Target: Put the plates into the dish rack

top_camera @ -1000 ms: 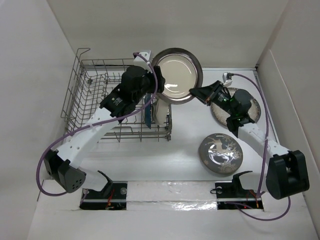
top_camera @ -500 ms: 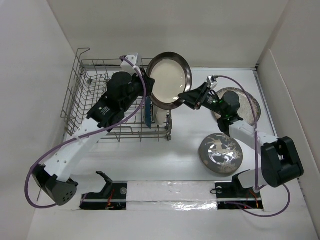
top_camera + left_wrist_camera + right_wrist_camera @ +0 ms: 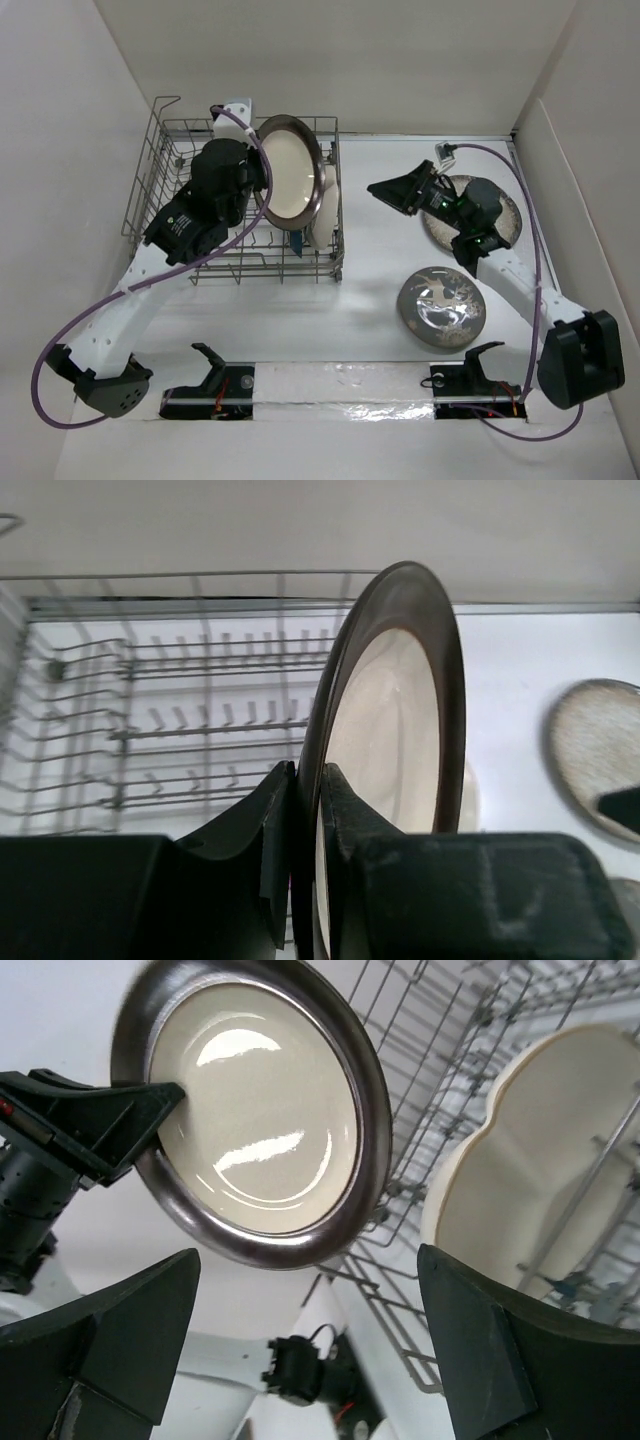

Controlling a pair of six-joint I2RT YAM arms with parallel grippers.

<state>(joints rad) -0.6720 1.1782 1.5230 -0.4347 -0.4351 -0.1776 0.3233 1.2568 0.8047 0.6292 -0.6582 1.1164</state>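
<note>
The brown-rimmed beige plate (image 3: 290, 185) hangs on edge over the dish rack (image 3: 180, 160), and my left gripper (image 3: 258, 190) is shut on its left rim. The left wrist view has the fingers (image 3: 345, 800) pinching the dark rim of that plate (image 3: 400, 730) above the rack tines (image 3: 150, 680). My right gripper (image 3: 395, 190) stands open and apart from it, right of the rack; its view faces the plate (image 3: 255, 1100). A cream three-section plate (image 3: 327, 215) and a dark blue dish (image 3: 297, 240) stand in the rack's right end.
A speckled cream plate (image 3: 508, 215) lies flat at the right, partly under my right arm. The grey reindeer-patterned plate (image 3: 442, 307) lies nearer the front. White walls close in the left, back and right sides.
My right gripper has opened, let go of the brown-rimmed plate and drawn back to the right. My left gripper has closed on the plate and carried it left over the rack.
</note>
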